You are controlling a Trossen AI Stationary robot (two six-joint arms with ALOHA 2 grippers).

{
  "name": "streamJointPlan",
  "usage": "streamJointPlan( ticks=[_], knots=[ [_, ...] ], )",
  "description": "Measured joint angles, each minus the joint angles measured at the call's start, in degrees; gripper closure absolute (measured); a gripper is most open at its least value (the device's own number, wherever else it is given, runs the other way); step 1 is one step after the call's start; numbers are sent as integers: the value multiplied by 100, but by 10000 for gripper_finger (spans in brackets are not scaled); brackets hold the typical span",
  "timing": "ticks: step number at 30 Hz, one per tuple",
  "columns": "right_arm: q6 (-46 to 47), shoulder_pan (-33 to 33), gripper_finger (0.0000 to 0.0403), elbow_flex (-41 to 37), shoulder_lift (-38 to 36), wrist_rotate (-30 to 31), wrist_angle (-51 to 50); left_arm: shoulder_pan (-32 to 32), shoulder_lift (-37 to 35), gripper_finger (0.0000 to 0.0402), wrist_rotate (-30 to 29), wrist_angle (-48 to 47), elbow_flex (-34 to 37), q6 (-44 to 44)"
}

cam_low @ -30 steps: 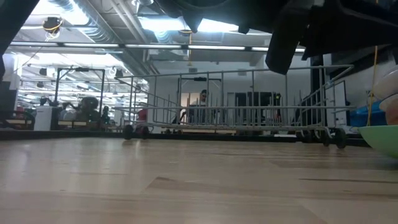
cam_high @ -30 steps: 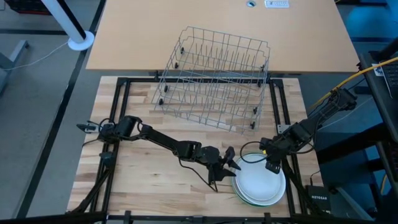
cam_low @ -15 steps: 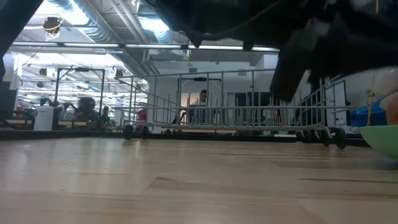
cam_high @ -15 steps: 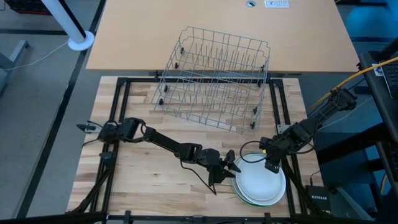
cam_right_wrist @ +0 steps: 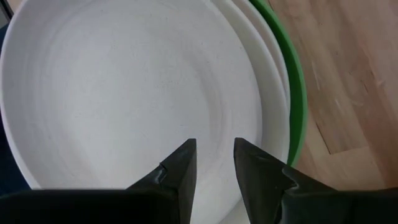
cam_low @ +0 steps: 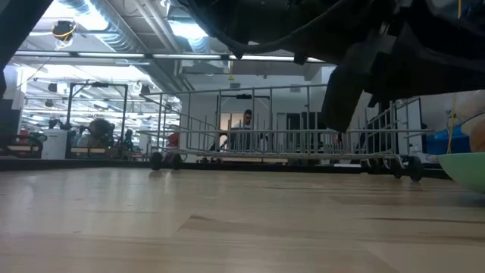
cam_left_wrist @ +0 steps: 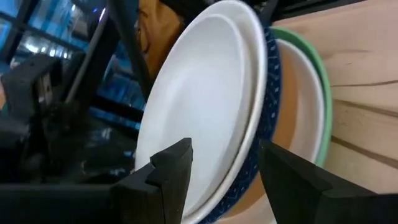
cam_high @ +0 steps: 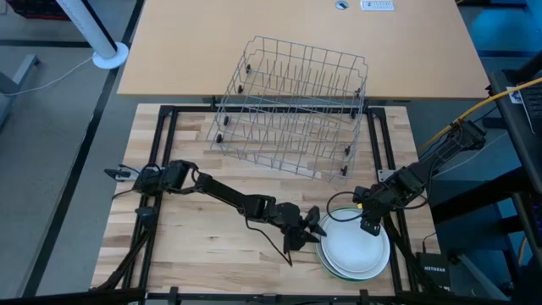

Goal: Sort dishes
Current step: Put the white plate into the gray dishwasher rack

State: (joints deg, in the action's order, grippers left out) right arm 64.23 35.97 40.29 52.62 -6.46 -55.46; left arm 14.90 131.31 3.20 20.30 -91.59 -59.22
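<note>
while both arms reach toward it, the stack of plates [cam_high: 354, 251] sits on the wooden table [cam_high: 195, 246], on the near side of the wire rack [cam_high: 292, 106] and toward the right arm's side. top plate is white [cam_right_wrist: 137, 93], another white one under it [cam_right_wrist: 273, 93], a blue-patterned rim [cam_left_wrist: 267, 118] below that, a tan plate [cam_left_wrist: 292, 130], and a green plate [cam_right_wrist: 292, 93] at the bottom. in the low view the green plate's edge [cam_low: 466, 168] shows, with parts of the tan and white plates above it, with the rack [cam_low: 280, 140] standing well behind it.

left gripper [cam_high: 312, 225] is at the stack's edge on the side away from the right arm, fingers [cam_left_wrist: 171, 171] spread apart, one on each side of the rims of the upper plates, nothing pinched that i can see. contact with the rims cannot be told.

right gripper [cam_high: 370, 225] hangs over the rack-side part of the stack, just above the top white plate. its fingers [cam_right_wrist: 180, 165] have a narrow gap between them and hold nothing.

rack is empty-handed by both arms, well apart from the grippers. a person [cam_low: 246, 121] shows far behind the rack in the room.
</note>
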Motion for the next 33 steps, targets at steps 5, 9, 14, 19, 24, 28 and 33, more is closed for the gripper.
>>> streamJointPlan(
  ticks=[5, 9, 14, 19, 24, 28, 33],
  knots=[
    [0, 0, 291, 0, -2, 1, 4, 2, 143, 226, 76, -14, -29, -332],
    [0, 0, 291, -2, 0, 33, 4, -4, 221, 226, 66, -13, -192, -374],
    [-2, 0, 291, -2, 2, 78, 8, -31, 224, 226, 76, -70, -433, -457],
    [-2, 0, 291, -2, 0, 79, 9, -114, 224, 226, 283, -620, -570, -446],
    [-2, 0, 291, -2, 0, 76, 10, -146, 224, 226, 322, -902, -572, -448],
    [-4, 0, 291, -2, 0, 74, 9, -140, 224, 229, 323, -977, -573, -544],
    [-4, 0, 291, -2, 0, 68, 9, -136, 224, 268, 323, -1172, -581, -577]
  ],
)
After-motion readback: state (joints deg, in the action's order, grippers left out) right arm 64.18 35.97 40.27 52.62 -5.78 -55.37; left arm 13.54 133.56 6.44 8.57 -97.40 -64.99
